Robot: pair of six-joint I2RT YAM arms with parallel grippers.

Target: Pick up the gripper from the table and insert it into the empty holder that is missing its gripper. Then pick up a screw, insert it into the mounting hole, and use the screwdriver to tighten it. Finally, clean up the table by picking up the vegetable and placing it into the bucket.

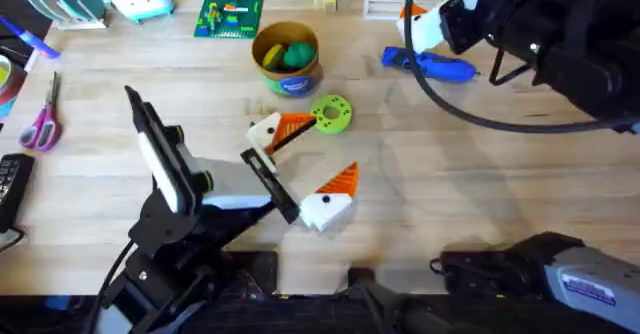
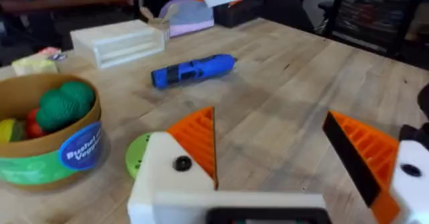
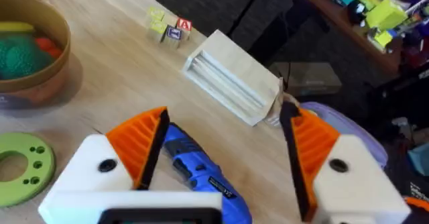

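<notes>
One screwdriver (image 1: 428,64), one bucket (image 1: 286,58), two open-jawed grippers: left (image 1: 302,167), right (image 3: 221,157).

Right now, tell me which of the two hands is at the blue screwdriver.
Neither: the right hand is open above the screwdriver; the left hand sits mid-table by the green disc.

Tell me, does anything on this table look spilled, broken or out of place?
Nothing looks spilled or broken. The bucket stands upright with toy vegetables inside. The blue screwdriver lies on its side on the table, the right claw open above it; that seems deliberate.
</notes>
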